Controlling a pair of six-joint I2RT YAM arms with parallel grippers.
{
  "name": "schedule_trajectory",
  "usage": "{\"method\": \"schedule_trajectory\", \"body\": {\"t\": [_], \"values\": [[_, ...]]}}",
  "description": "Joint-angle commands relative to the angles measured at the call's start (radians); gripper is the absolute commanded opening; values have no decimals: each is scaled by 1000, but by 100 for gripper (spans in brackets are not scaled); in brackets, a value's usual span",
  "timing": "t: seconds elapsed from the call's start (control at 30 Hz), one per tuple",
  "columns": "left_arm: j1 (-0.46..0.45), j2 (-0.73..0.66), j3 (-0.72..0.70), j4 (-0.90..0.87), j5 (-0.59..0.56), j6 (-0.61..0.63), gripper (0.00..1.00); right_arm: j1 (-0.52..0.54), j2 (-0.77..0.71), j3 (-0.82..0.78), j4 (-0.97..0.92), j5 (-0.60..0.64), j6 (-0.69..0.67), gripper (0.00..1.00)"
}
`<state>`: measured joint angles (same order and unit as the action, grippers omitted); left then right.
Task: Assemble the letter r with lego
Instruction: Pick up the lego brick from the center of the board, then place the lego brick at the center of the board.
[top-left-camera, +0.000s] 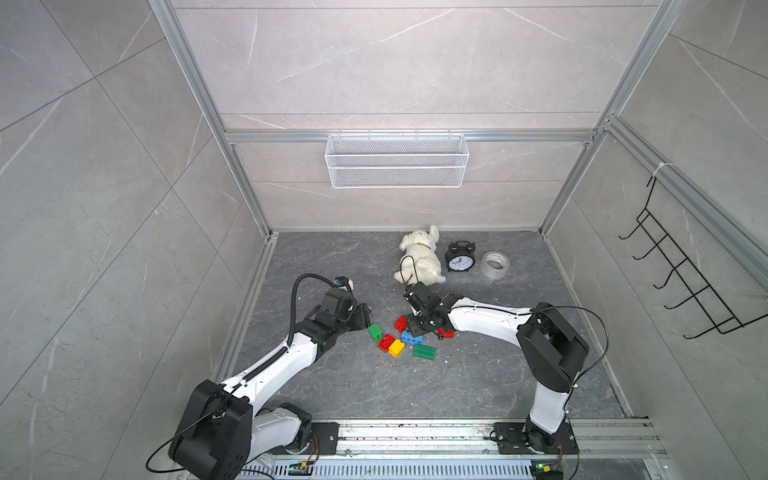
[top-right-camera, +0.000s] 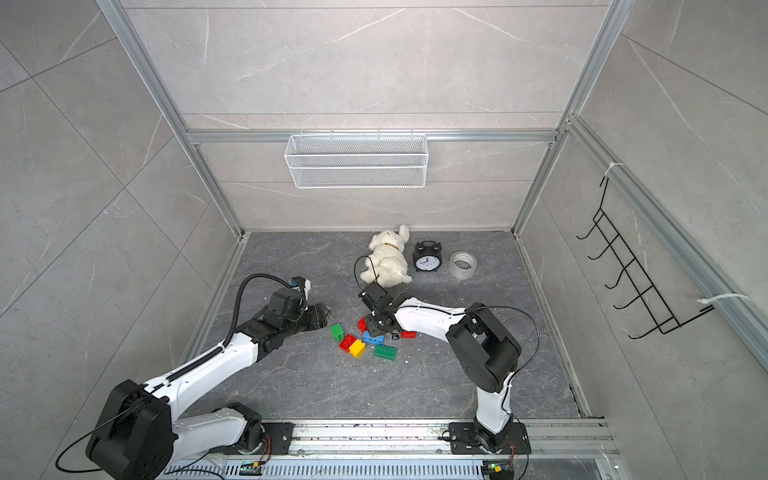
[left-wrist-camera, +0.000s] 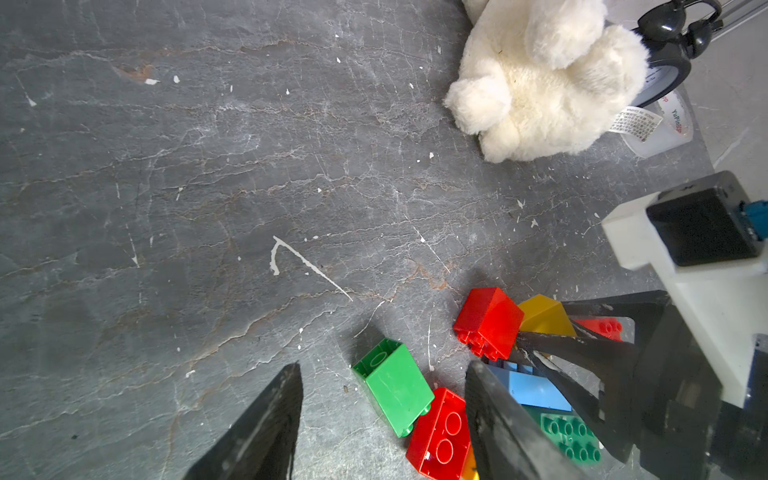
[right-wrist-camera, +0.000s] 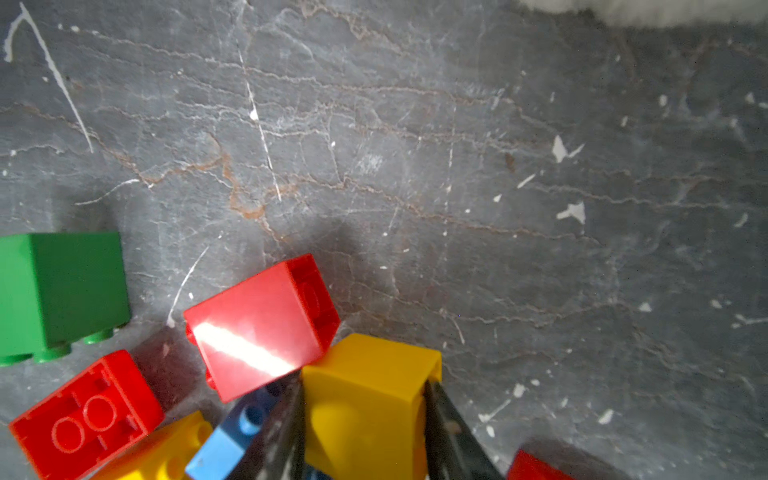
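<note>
Yellow brick (right-wrist-camera: 370, 415) is sitting pinched in the right gripper (right-wrist-camera: 363, 388), touching a red brick (right-wrist-camera: 257, 328); left gripper (left-wrist-camera: 384, 368) is hovering with jaws spread, empty, near a green brick (left-wrist-camera: 395, 386)

Soft, even overhead light is filling both top views, casting faint shadows on the tabletop (top-left-camera: 374, 386). In the right wrist view, glare is streaking the red brick (right-wrist-camera: 257, 328) beside the right tool (right-wrist-camera: 362, 388), whose fingers (right-wrist-camera: 282, 436) are appearing blurred.
</note>
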<state>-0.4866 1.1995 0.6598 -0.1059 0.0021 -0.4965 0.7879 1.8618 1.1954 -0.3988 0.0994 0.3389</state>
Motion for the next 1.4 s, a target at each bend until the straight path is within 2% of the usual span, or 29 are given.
{"method": "schedule_trajectory", "body": {"t": [0.0, 0.27, 0.43, 0.57, 0.7, 0.77, 0.9, 1.13, 1.37], "values": [[-17, -13, 45, 38, -3, 59, 66, 1, -48, -26, -12, 22, 0, 39], [-26, -61, 82, 126, 62, 232, 65, -16, -216, -12, -37, -46, -14, 38], [-33, -115, -39, 405, 166, 378, 65, -61, -324, 18, -37, -208, -15, 38], [-47, -162, -179, 650, 311, 570, 70, -107, -391, 50, -38, -364, -8, 38], [-91, -189, -221, 662, 358, 751, 70, -136, -425, 73, -30, -489, -2, 38], [-132, -187, -226, 665, 342, 813, 70, -136, -428, 86, -31, -540, -8, 38], [-174, -156, -217, 719, 342, 836, 70, -136, -424, 92, -22, -597, -11, 38], [-214, -90, -188, 804, 350, 799, 69, -136, -422, 84, -17, -633, -13, 38], [-241, -88, -198, 882, 235, 814, 67, -136, -415, 69, -33, -646, -31, 38]]}}
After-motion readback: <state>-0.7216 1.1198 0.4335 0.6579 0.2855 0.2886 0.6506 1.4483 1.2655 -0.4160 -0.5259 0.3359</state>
